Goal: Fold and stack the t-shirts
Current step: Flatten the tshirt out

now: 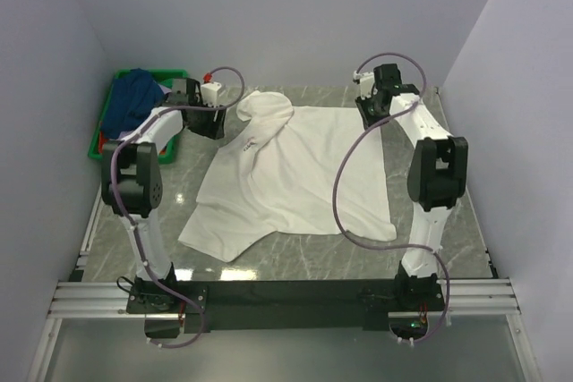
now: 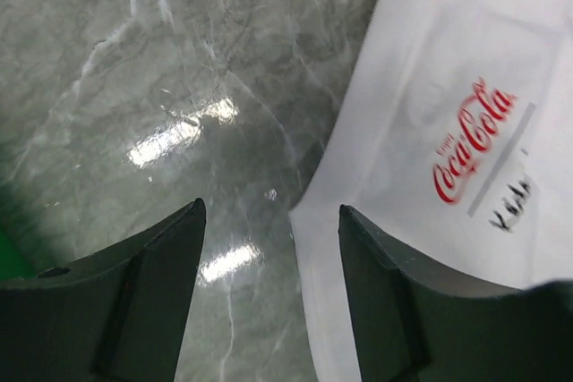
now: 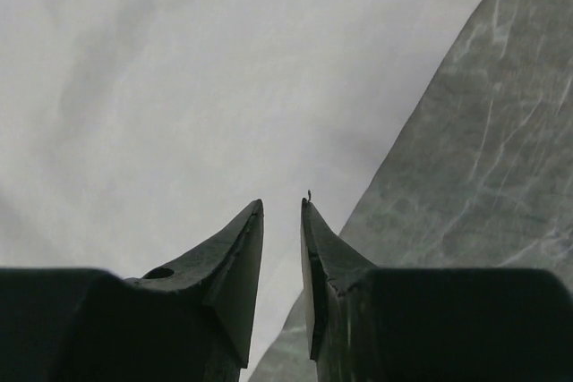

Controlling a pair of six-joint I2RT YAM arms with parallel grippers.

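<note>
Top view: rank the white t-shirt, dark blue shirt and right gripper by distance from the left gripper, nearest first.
1. white t-shirt, its edge beside the left gripper.
2. dark blue shirt, in the green crate, farther left.
3. right gripper, far across on the right.

High rear camera looks down; wrist cameras, seemingly close, share t-shirt (image 1: 304,176).

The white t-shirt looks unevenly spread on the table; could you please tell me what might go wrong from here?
1. The left gripper is open astride the edge of the white t-shirt, one finger over bare table; closing could miss the cloth or catch only one layer.
2. The shirt's far-left part lies bunched over itself; folding now may trap wrinkles.
3. The right gripper, barely open over the far-right corner, might pinch too little.
</note>
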